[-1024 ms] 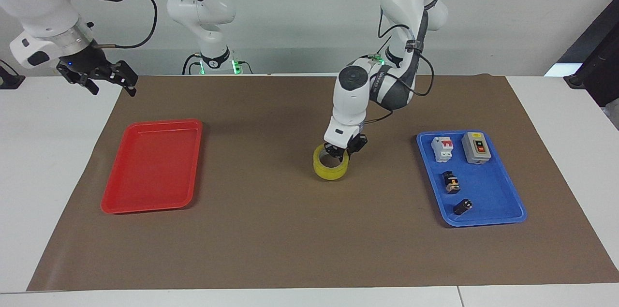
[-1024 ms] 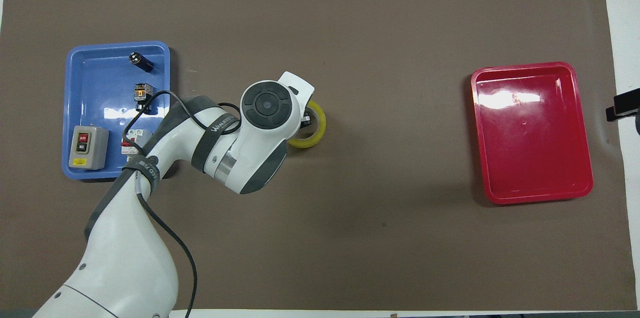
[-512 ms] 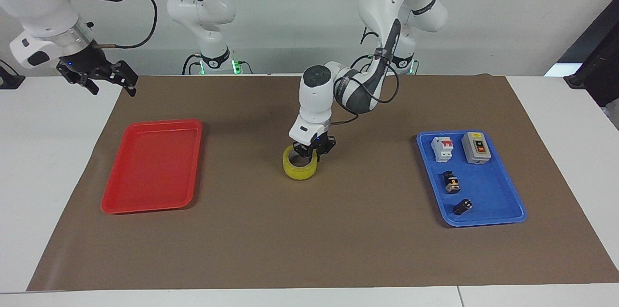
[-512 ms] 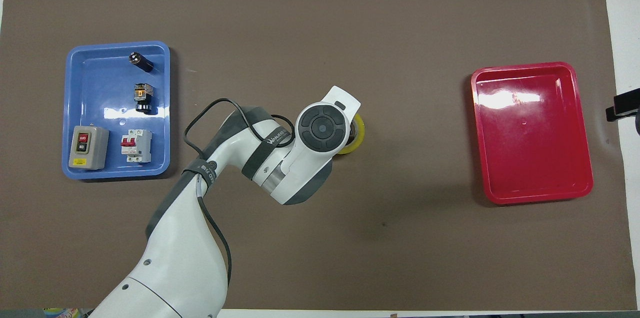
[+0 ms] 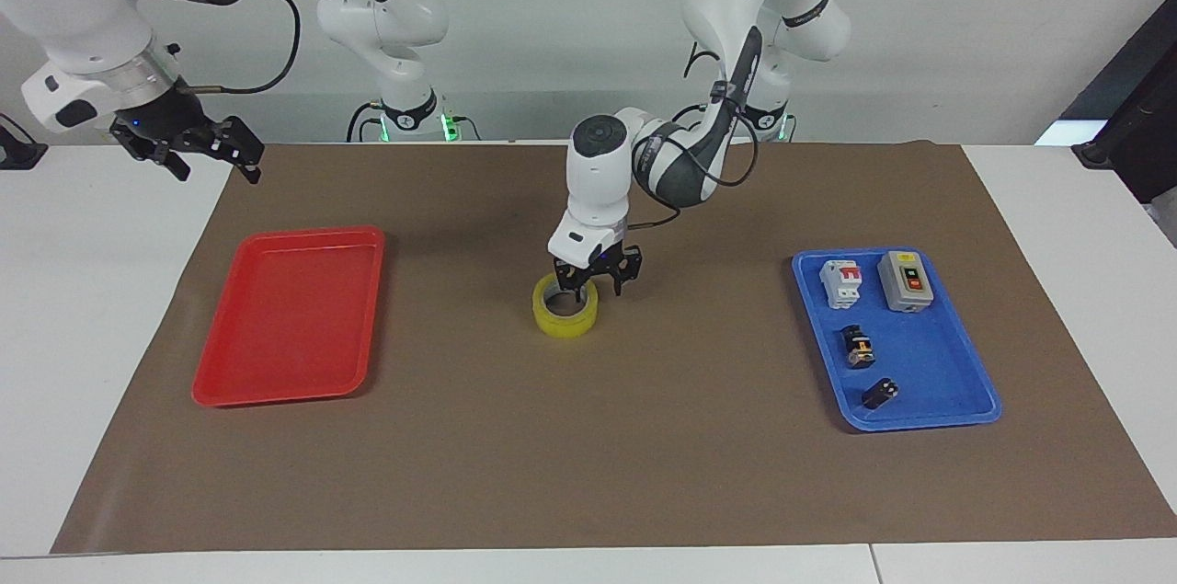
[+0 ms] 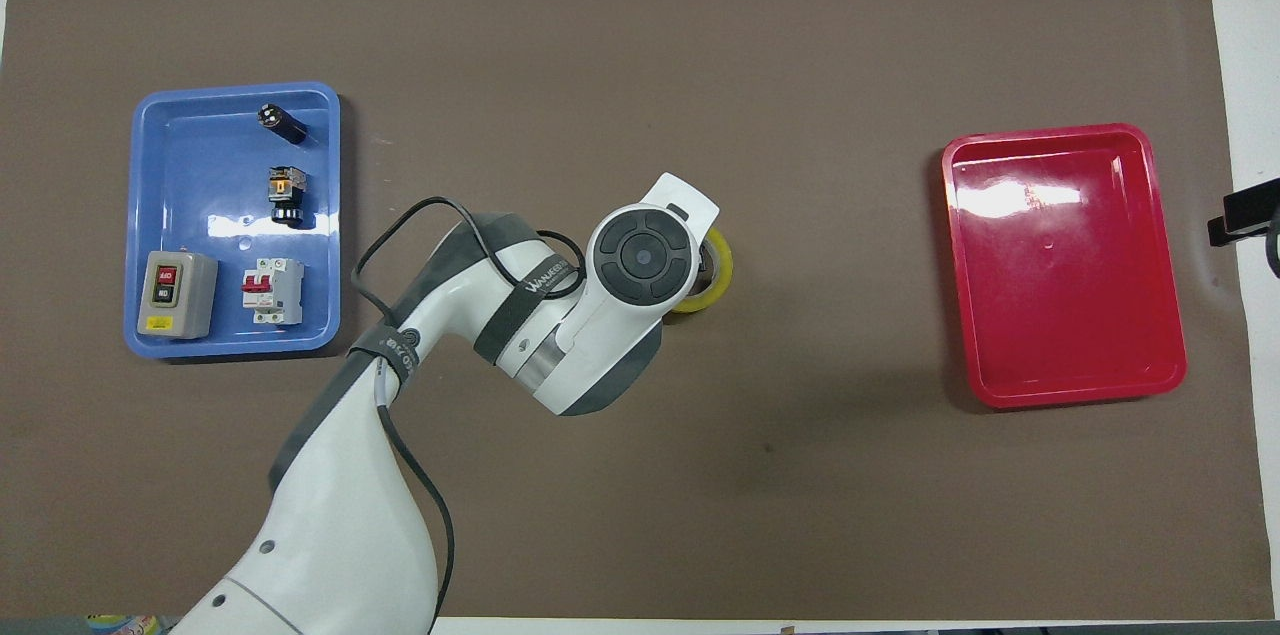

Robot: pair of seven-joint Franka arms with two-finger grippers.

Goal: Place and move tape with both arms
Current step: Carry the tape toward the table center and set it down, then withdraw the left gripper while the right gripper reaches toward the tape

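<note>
The tape (image 5: pixel 565 314) is lying flat on the brown mat (image 5: pixel 588 474) in the middle of the table (image 5: pixel 101 308), with its round hole looking up. It is sitting between the red tray (image 5: pixel 285 317) and the blue tray (image 5: pixel 897 340), well apart from both.

The left gripper (image 5: pixel 595 276) is hanging right over the tape, on the side closer to the robots. Its fingers are spread apart. One finger is dipping into the hole and the other is standing outside the ring, so it is not pinching the tape. I think the left arm is letting go of the tape here.

The right gripper (image 5: pixel 188 147) is waiting up in the air past the red tray's end of the mat, toward the right arm's end of the table. Its fingers are spread apart too, and it is holding nothing.

The tape is much closer to the left gripper than to the right one. The right arm is going to need a long reach toward the middle to get it, and the left arm should lift straight up first so it does not knock the ring.

The tape is a see-through yellow ring with a pale inside. From above, the left arm's wrist is hiding most of it.
</note>
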